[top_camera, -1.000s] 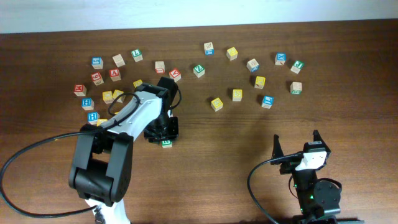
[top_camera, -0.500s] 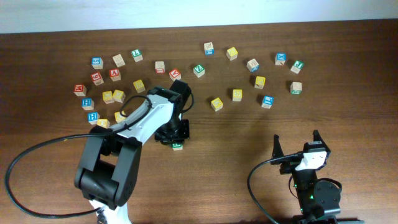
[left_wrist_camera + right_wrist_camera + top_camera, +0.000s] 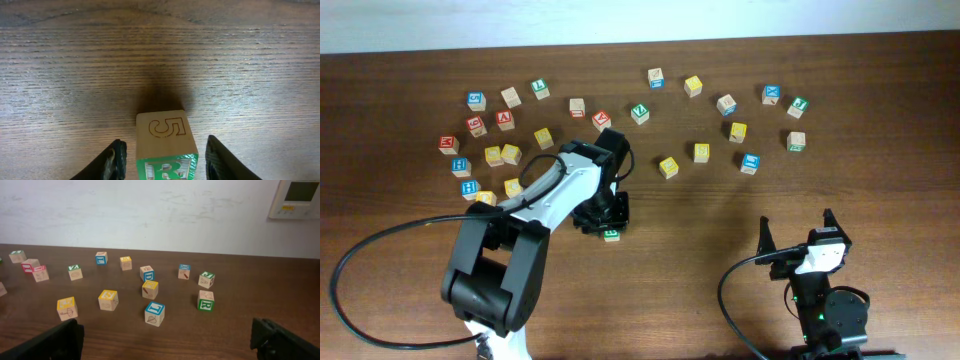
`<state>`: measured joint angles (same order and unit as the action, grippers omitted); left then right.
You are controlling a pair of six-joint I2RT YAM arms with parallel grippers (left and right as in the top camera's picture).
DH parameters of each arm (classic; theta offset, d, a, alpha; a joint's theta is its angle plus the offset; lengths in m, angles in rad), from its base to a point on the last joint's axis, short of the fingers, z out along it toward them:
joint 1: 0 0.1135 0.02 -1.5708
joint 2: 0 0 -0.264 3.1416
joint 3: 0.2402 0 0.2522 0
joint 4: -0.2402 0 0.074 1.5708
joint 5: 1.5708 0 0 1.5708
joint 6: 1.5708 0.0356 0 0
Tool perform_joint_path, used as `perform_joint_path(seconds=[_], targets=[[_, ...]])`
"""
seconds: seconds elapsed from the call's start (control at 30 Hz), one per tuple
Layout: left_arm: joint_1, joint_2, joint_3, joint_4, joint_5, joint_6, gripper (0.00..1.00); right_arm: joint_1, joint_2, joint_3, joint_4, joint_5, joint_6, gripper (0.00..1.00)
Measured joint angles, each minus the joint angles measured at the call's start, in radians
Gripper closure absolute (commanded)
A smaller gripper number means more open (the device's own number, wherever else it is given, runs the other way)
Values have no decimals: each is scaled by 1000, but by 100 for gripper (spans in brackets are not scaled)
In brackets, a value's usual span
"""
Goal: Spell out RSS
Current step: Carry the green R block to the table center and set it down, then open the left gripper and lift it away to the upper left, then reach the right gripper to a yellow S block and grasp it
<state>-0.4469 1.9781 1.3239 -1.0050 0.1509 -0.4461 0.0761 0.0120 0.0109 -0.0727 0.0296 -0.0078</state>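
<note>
The R cube has a green R on a white face with a green border and a 5 on one of its upright sides. It rests on the table between the fingers of my left gripper, which is open with a gap on each side. In the overhead view this cube lies just in front of the left gripper, in the middle of the table. Yellow-faced cubes lie to the right. I cannot read their letters. My right gripper is open and empty at the front right.
Several other letter cubes are scattered across the far half of the table. A cluster of them lies left of my left arm. A second green R cube lies at the far right. The right gripper faces them.
My left gripper has moved to the right and slightly nearer the front edge, and the R cube has moved with it. The right arm has not moved.
</note>
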Motion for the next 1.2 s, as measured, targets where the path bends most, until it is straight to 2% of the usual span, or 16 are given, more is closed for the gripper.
perform_joint_path(seconds=[0.13, 0.27, 0.3, 0.33, 0.4, 0.5, 0.6, 0.7, 0.77, 0.8, 0.87, 0.93, 0.97, 1.03, 1.07, 1.2], targets=[[0, 3, 23, -36, 0, 0, 53, 0, 0, 0, 0, 0, -1, 2], [8, 29, 381, -259, -20, 35, 49, 0, 0, 0, 0, 0, 0, 2], [29, 29, 515, -327, -44, 39, 37, 0, 0, 0, 0, 0, 0, 2], [53, 28, 608, -387, -67, 42, 19, 0, 0, 0, 0, 0, 0, 2], [140, 25, 757, -492, -123, 50, 1, 0, 1, 0, 0, 0, 0, 2], [433, 23, 803, -574, -179, 57, 1, 0, 1, 0, 0, 0, 0, 2], [597, 23, 768, -605, -159, 57, 1, 0, 1, 0, 0, 0, 0, 2], [658, 23, 739, -624, -155, 57, 1, 0, 2, 0, 56, 0, 8, 2], [653, 23, 737, -626, -150, 57, 1, -1, 2, 0, 86, -205, 146, 2], [652, 23, 737, -626, -147, 57, 1, -1, 3, 0, 142, -325, 222, 2], [652, 23, 736, -626, -147, 57, 1, -1, -2, 9, 416, -477, 311, 2], [652, 23, 735, -626, -146, 57, 1, -1, 3, 6, 705, -493, 335, 2], [652, 23, 735, -627, -146, 57, 1, -1, 0, 35, 727, -454, 343, 2], [652, 23, 735, -630, -146, 57, 1, -1, 40, 177, 627, -368, 311, 2], [652, 23, 734, -631, -145, 57, 1, -1, 114, 326, 524, -346, 261, 2], [652, 25, 729, -626, -140, 56, 1, -1, 540, 899, 7, -348, 23, 2]])
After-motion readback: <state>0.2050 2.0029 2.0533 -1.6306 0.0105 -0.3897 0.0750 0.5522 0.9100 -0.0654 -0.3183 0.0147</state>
